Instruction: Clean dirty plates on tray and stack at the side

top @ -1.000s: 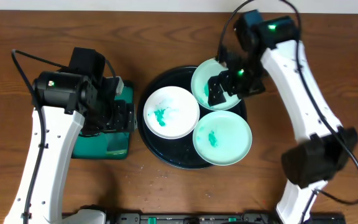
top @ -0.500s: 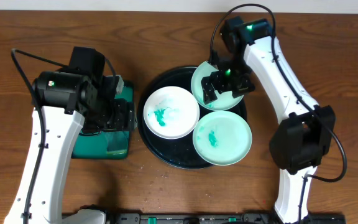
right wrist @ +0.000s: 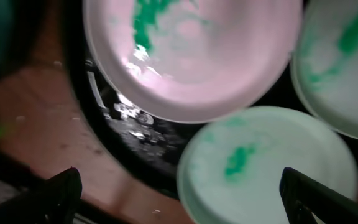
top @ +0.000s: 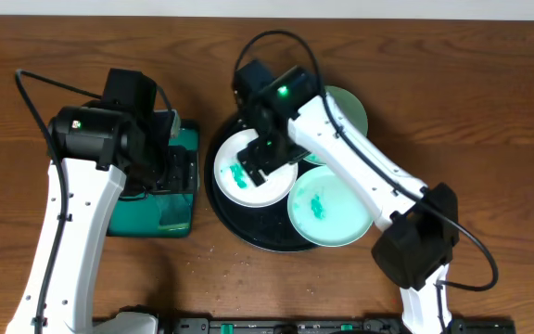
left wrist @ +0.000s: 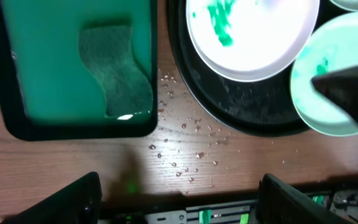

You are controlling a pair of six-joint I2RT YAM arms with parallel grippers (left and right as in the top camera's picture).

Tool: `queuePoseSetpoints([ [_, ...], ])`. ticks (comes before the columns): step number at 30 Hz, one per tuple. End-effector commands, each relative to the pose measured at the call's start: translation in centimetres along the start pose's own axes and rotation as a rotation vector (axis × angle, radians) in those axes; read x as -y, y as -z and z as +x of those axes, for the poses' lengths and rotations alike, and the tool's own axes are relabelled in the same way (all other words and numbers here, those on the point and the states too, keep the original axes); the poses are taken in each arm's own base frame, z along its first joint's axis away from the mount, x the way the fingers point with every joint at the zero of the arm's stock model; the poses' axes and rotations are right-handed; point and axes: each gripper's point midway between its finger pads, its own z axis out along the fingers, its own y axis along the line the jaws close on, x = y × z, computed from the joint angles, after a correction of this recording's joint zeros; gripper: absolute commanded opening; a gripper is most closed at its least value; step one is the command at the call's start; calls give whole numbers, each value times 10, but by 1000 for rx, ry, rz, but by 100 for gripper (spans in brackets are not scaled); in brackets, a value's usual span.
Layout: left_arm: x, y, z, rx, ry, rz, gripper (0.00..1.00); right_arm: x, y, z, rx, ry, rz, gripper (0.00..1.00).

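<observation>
Finding: the right fingers [top: 260,160] hang spread wide, grasping nothing, directly above the white plate [top: 248,178]. That plate lies in the left half of the black tray [top: 248,234]. In the right wrist view the plate sits ahead of the fingertips. It is round, so it has no long axis to align to, and any free stretch of rim serves equally. The right arm is plainly the nearer to all three plates. Two mint plates share the tray. The lower mint plate [top: 336,209] meets the white plate's rim on its right side; whether it touches or overlaps cannot be told. The upper mint plate [top: 349,107] is partly covered by the right arm. All three carry teal smears, so none is cleaned and none is stacked at the side. The left fingers [top: 182,172] are likewise released and empty, poised over the green tray [top: 170,221], which sits just left of the black tray. A sponge [left wrist: 118,71] lies in the green tray ahead of those fingers, its long axis running away from the wrist camera. Judgement: a rim grasp on the white plate is obstructed on the right by the lower mint plate and hemmed on the left by the black tray's raised rim. Water droplets [left wrist: 185,155] lie on the desk [top: 471,74] beside the trays, a minor slip risk.
</observation>
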Motion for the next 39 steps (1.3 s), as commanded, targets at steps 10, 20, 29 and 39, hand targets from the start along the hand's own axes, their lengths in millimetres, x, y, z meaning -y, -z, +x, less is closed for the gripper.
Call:
queuePoseSetpoints([
  [10,-66,6,-19,151,334,-373,91,70,29,-6,-8,-613,-197,99],
  [20,-51,1,-24,140,251,-285,99,110,-5,1,11,-175,-86,99],
  [29,-51,-3,-23,133,251,-284,99,79,-77,-3,58,-166,-316,99],
  [39,-52,-16,-20,115,252,-281,99,77,-80,-2,42,-251,-308,80],
])
